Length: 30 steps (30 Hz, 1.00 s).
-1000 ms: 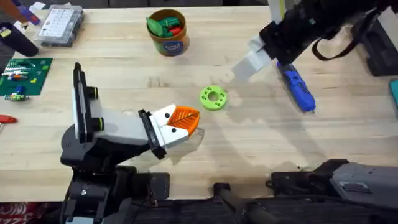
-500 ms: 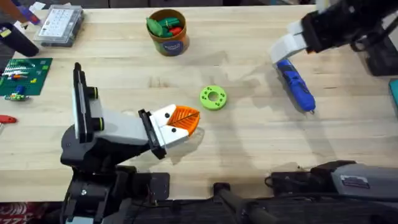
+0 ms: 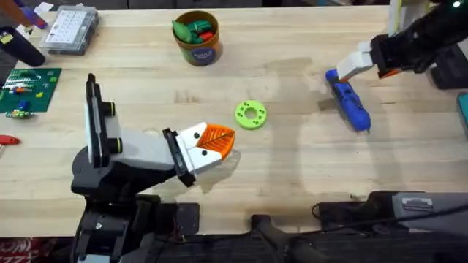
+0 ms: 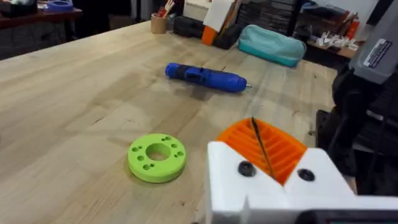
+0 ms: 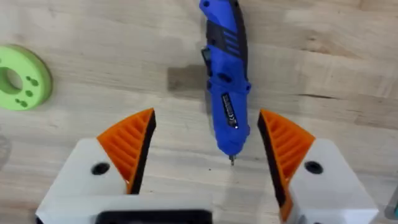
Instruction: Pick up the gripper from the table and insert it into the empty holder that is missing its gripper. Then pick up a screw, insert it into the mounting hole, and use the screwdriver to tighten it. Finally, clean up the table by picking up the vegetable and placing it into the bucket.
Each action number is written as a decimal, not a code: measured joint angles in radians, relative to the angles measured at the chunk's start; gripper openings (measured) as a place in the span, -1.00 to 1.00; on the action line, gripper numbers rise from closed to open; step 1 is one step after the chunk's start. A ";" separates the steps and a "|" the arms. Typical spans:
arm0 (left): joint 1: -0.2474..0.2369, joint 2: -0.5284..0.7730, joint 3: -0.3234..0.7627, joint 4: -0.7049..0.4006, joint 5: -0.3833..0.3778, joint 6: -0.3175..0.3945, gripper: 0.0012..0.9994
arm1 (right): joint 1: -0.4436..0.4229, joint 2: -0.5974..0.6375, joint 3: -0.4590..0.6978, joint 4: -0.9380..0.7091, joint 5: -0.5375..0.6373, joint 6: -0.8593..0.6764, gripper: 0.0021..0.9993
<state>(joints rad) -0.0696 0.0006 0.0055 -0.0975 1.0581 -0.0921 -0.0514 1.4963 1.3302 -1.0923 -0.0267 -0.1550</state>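
**A:** so which step was this? the right gripper (image 5: 205, 155) had its orange pads (image 5: 130, 146) spread wide, one on each side of the blue screwdriver (image 5: 225, 81), bit end pointing in between them. Nothing was pinched yet, it was just hovering over it

**B:** looked to me like the reach for the screwdriver, so the tightening step. From overhead the screwdriver (image 3: 349, 101) was lying flat on the table (image 3: 292, 168) on the right side, with the right gripper (image 3: 351, 67) at its far end. Next move probably needed a drop straight down and a close around the fat body, not the thin bit, or it'd roll away

**A:** and the left gripper (image 3: 219, 142)?

**B:** parked well above the table near the middle, pads pressed together, holding nothing. The green disc (image 3: 251, 115) with the holes sat just beyond it, untouched

**A:** containers?

**B:** the bucket (image 3: 197, 38) stood at the far edge with green and red bits already in it, veg I'd guess. There was also a clear compartment box (image 3: 69, 29) in the far left corner, couldn't tell what was inside
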 joint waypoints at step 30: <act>0.000 0.000 0.000 -0.001 0.000 0.001 -0.99 | -0.007 0.364 -0.002 0.193 0.042 -0.194 0.97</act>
<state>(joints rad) -0.0696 0.0006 0.0055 -0.0986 1.0584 -0.0908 -0.0586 1.8605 1.3281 -0.8990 0.0151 -0.3492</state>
